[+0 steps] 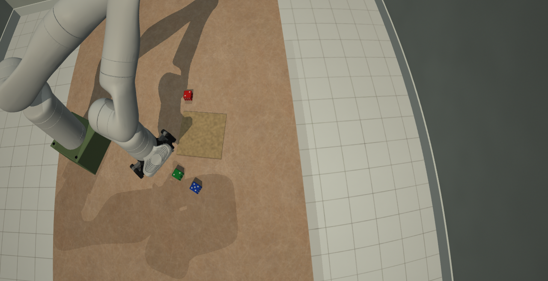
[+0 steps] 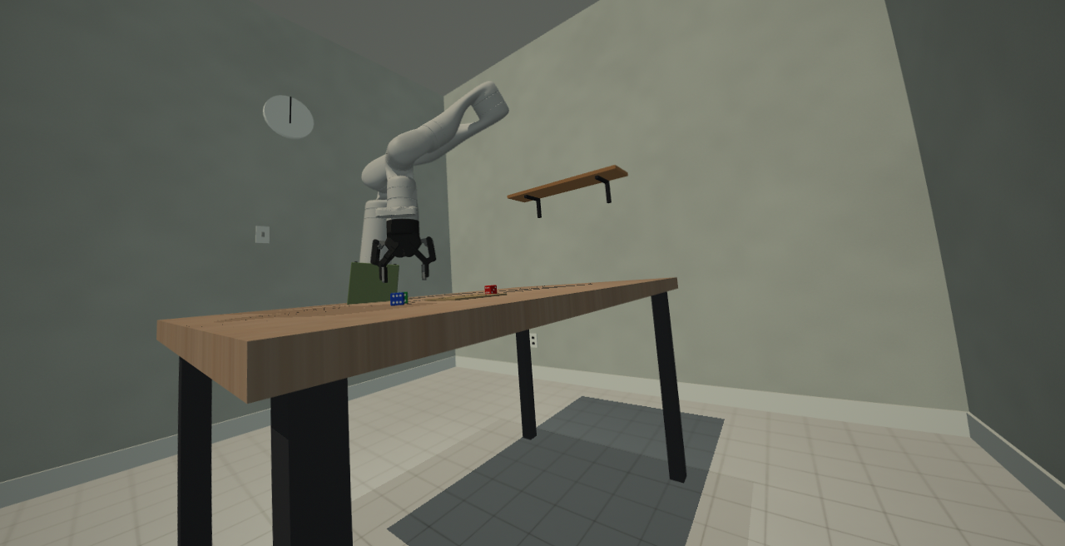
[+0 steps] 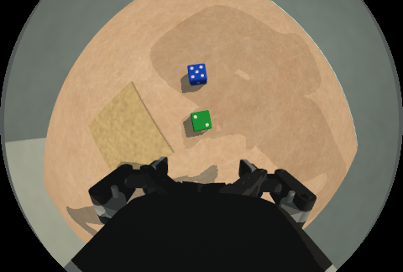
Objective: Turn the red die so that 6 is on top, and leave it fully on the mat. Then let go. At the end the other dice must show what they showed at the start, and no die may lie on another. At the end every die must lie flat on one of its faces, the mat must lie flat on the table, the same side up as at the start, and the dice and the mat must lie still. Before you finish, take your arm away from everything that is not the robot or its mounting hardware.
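The red die (image 1: 187, 95) (image 2: 489, 289) lies flat on the table beyond the mat's upper edge in the top view, off the mat. Its top seems to show 2; the side toward the mat has several pips. It is outside the wrist view. The tan mat (image 1: 206, 137) (image 3: 126, 129) lies flat. The green die (image 1: 177, 173) (image 3: 201, 121) shows 2 on top, and the blue die (image 1: 195, 187) (image 2: 398, 298) (image 3: 197, 74) shows 5. Both lie on the table off the mat. My gripper (image 2: 404, 275) (image 3: 203, 166) is open and empty, above the table beside the mat and green die.
The wooden table (image 1: 252, 87) (image 2: 447, 319) carries everything. The green robot base (image 1: 84, 144) (image 2: 372, 283) stands at the left in the top view. The green and blue dice are close together near the mat's lower edge. A wall shelf (image 2: 569, 183) hangs behind the table.
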Controlling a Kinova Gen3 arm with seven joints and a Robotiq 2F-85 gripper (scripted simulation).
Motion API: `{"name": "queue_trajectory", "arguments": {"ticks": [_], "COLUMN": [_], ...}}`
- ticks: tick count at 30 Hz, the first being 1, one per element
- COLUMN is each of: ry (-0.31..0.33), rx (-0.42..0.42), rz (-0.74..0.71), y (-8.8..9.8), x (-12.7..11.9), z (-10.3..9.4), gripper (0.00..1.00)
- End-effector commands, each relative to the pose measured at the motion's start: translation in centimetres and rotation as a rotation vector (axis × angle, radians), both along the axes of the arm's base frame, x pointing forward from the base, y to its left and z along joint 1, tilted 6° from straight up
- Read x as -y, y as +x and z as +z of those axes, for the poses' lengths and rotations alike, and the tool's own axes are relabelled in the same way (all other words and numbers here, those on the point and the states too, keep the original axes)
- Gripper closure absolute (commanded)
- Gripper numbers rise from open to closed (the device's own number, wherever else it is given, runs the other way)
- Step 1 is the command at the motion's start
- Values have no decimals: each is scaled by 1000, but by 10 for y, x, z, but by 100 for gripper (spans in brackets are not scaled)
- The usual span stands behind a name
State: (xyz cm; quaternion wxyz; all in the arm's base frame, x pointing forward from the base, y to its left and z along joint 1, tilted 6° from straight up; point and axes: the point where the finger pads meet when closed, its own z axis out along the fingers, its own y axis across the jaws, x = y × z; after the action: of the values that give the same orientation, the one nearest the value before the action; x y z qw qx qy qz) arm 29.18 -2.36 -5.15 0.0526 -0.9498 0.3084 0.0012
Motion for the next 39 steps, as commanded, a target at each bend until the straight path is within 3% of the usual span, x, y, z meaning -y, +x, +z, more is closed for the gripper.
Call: {"name": "queue_trajectory", "arguments": {"ticks": [1, 25, 39], "ry": [0, 0, 0], "rx": [1, 1, 1], "rz": [0, 0, 0], "y": [0, 0, -1], "x": [0, -9, -49], "z": [0, 1, 5], "gripper": [0, 0, 0]}}
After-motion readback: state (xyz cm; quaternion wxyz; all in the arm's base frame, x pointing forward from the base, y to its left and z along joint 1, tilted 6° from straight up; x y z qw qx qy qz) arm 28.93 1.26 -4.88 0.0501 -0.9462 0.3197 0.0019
